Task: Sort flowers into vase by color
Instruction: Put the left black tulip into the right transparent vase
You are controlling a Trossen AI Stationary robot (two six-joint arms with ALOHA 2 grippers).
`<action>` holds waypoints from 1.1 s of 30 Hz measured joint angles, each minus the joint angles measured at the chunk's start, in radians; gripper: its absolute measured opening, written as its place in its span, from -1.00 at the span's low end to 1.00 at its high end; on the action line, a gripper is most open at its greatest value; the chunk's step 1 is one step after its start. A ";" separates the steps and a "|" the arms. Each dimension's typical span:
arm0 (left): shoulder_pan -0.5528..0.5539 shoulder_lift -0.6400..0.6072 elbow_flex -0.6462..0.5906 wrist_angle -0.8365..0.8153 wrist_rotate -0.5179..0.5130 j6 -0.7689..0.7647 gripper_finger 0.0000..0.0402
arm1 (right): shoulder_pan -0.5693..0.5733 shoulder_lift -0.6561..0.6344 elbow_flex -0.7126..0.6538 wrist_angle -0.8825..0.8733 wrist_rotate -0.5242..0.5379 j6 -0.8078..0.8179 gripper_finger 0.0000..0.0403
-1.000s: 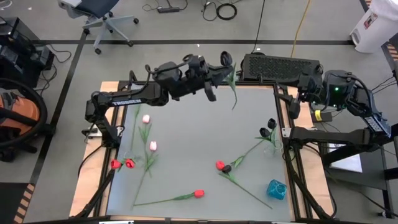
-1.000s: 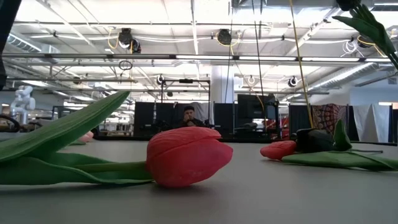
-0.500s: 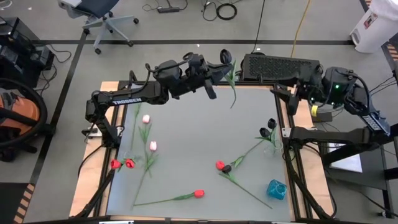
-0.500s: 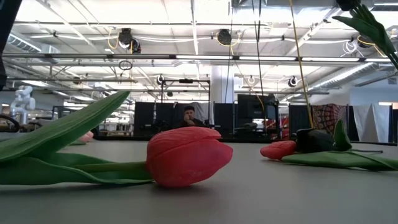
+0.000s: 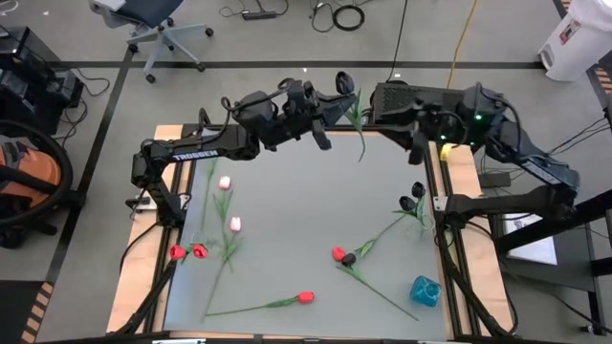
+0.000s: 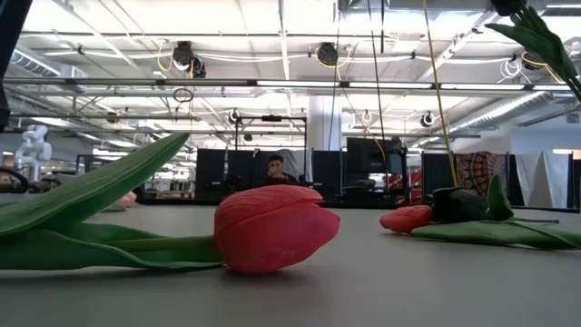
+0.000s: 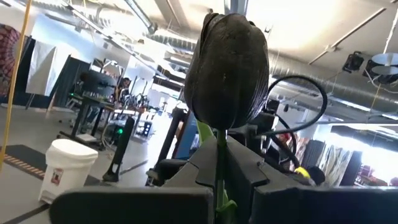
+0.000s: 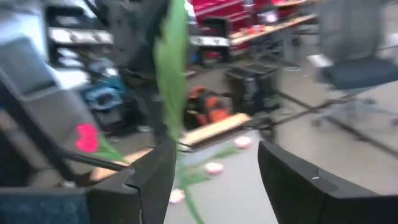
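Observation:
My left gripper (image 5: pixel 333 107) is raised over the table's far edge and is shut on a black tulip (image 5: pixel 342 84). In the left wrist view the tulip's head (image 7: pixel 227 68) stands just past the fingers. Its green stem and leaf (image 5: pixel 360 143) trail toward the table. My right gripper (image 5: pixel 419 134) is open near the far right corner, a little to the right of that tulip. Its wrist view shows the green leaf (image 8: pixel 173 62) ahead of the spread fingers, untouched. Red, pink and black tulips lie flat on the table. A blue vase (image 5: pixel 426 290) sits near the right front corner. My left gripper pinches the black tulip's stem (image 7: pixel 219 165) between its two fingers, a short way below the head. The head sticks out beyond the fingers, and the rest of the stem with its leaf (image 5: pixel 361 151) hangs free. The flower is lifted clear of the table.
Two pink tulips (image 5: pixel 229 203) and two red ones (image 5: pixel 188 251) lie at the left. A red one (image 5: pixel 306 297) lies at the front, its head (image 6: pixel 272 227) close to the low camera. A red and black pair (image 5: pixel 343 256) and two black heads (image 5: pixel 412 197) lie at the right.
My right arm has swung from beyond the table's right edge toward the left, bringing its open gripper close to the held black tulip. My left gripper has stayed nearly in place with the flower.

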 joint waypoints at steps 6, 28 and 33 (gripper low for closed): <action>0.000 0.000 0.000 -0.012 0.000 0.000 -0.91 | 0.012 0.070 0.000 0.094 -0.090 0.062 0.09; -0.037 0.000 0.000 -0.066 0.001 0.000 -0.91 | 0.101 0.137 0.000 0.211 -0.096 0.074 0.00; -0.040 0.000 0.000 -0.066 0.001 0.000 -0.91 | 0.108 0.137 0.000 0.211 -0.096 0.057 -0.29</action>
